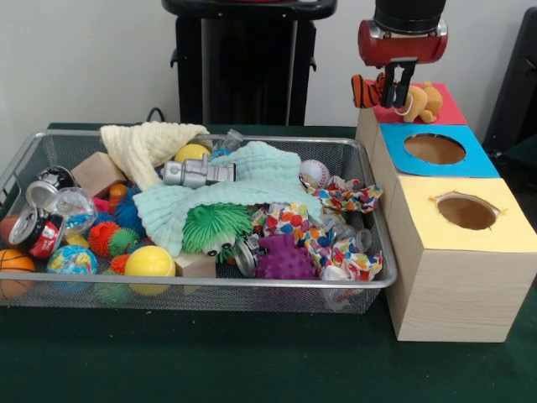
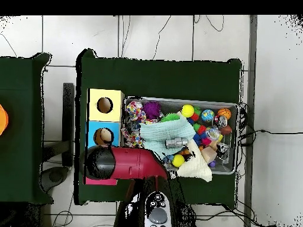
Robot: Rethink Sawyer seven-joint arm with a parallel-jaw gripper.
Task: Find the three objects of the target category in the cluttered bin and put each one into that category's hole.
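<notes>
On the table we see the wire bin beside a row of three boxes; our claw hangs over the far red box, pinching an orange striped toy, with a teddy bear just beside it, so the hole should lie straight below, we judge

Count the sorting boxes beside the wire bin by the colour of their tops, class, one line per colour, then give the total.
Yellow-topped box: 1
Blue-topped box: 1
Red-topped box: 1, below the gripper, which is shut on a stuffed toy
Total: 3 boxes
</notes>
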